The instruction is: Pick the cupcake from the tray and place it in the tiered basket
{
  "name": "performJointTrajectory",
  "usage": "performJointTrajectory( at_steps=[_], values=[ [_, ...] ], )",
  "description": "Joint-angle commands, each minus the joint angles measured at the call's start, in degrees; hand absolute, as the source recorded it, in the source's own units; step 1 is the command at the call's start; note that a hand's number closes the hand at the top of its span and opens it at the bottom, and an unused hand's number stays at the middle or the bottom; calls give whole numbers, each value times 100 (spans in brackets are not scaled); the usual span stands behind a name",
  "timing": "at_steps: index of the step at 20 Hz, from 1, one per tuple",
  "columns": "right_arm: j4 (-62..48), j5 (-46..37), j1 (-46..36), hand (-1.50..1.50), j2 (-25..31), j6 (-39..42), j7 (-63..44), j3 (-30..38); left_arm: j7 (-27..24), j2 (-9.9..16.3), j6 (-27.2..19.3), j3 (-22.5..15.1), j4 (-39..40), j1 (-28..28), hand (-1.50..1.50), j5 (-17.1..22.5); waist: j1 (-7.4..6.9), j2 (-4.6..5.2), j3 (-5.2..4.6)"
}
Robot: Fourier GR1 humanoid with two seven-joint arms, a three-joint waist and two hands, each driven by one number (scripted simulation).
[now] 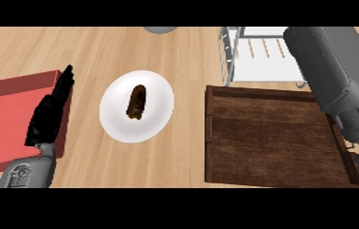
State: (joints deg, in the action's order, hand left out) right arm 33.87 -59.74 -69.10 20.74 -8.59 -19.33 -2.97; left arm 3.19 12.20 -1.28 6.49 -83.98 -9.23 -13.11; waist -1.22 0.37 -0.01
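In the head view, a dark wooden tray (280, 142) is seen on the light wooden desk (182, 57), at the right, and no cupcake can be made out on it. Just beyond it, a white wire tiered basket (263, 57) is partly covered by the right forearm (326, 71); the right hand cannot be made out, so its state cannot be told. At the left, the left hand (51, 110) is held with fingers straight, over a red board (21, 119). Between them, a white plate (136, 106) is set with a dark brown item (137, 102) on it.

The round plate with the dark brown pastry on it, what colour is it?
White; the plate shows plainly in the head view.
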Motion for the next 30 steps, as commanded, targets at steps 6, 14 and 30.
performJointTrajectory(
  at_steps=[6,14,30],
  values=[
    [-674,801,172,150,-111,377,448,787,119,-118,-137,8,234,-222,0,-84,82,-14,1],
    [-1097,1295,244,-150,28,-314,1005,1466,76,-101,-125,-33,19,-139,0,-140,-21,16,5],
    [39,2349,760,-150,1004,-91,770,2403,20,57,20,151,26,12,0,-34,204,-65,2]
  ],
)
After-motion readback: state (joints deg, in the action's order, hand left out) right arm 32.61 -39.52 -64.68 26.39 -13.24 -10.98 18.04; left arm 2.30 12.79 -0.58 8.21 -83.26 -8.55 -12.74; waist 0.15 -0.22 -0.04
